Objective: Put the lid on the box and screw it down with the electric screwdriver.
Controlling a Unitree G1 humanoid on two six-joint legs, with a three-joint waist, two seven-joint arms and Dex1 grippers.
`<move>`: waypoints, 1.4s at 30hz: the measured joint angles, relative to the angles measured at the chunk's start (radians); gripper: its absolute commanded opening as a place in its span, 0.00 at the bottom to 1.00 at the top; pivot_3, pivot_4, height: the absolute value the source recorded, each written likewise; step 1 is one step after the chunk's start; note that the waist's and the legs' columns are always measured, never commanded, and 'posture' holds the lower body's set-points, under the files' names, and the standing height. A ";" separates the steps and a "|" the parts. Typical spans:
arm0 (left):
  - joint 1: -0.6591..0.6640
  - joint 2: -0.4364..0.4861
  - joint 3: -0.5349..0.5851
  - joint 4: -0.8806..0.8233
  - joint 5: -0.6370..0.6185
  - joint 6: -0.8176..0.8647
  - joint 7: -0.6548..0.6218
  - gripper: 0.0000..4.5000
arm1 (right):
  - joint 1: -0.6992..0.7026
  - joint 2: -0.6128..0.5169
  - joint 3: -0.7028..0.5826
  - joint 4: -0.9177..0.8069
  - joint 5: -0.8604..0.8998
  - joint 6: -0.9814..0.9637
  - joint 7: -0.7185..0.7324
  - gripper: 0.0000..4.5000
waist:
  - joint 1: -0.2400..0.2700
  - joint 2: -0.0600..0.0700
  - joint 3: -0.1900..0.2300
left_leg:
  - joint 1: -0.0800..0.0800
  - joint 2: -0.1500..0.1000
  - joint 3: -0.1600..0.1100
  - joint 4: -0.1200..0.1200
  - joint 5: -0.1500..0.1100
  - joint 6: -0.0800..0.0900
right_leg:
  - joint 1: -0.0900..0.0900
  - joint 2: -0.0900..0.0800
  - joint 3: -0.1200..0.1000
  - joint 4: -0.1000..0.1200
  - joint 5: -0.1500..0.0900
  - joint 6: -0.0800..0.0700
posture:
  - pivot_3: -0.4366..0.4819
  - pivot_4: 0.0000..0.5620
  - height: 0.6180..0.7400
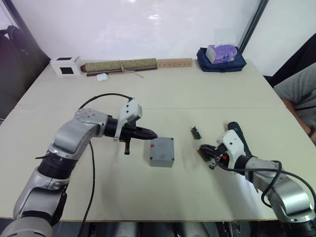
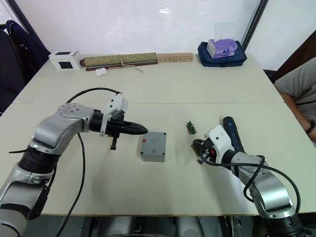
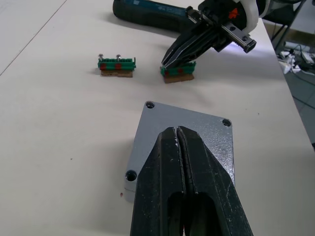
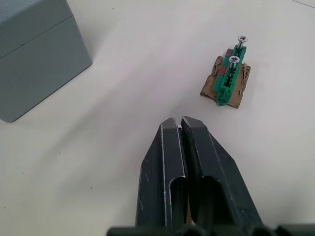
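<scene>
I see L arm bent, reaching inward, left gripper point(image 1: 151, 133) fingers pressed together; R arm low, right gripper point(image 1: 203, 148) likewise closed.

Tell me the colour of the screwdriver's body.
The electric screwdriver is dark blue along its middle and black at the end, clearest in the left wrist view.

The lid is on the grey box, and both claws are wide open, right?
Not quite. The lid is on the box, but the claws are shut: the left wrist view shows the left claw closed, and the right wrist view shows the right claw closed too.
</scene>
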 measured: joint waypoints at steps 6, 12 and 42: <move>0.000 0.000 -0.002 0.002 0.007 -0.013 0.000 0.00 | 0.000 -0.001 -0.018 0.000 0.004 0.000 0.005 0.01 | 0.000 0.000 0.000 | 0.000 0.000 0.000 0.000 0.000 0.000 | 0.000 0.000 0.000 0.000 0.000 0.000 | 0.48 0.27 1.00; 0.000 -0.002 -0.003 0.034 0.019 -0.021 -0.001 0.00 | -0.034 -0.007 -0.055 -0.013 0.025 -0.006 0.019 0.01 | -0.001 0.000 0.000 | 0.000 0.000 0.000 0.000 0.000 0.000 | 0.000 0.000 0.000 0.000 0.000 0.000 | 0.48 0.27 1.00; 0.043 0.040 -0.001 0.035 0.038 -0.021 0.021 0.00 | -0.258 0.110 0.196 0.008 0.038 -0.022 0.039 0.01 | 0.000 0.000 0.000 | -0.001 0.000 -0.001 -0.001 0.000 0.000 | -0.001 0.000 0.000 -0.001 0.000 0.000 | 0.48 0.27 1.00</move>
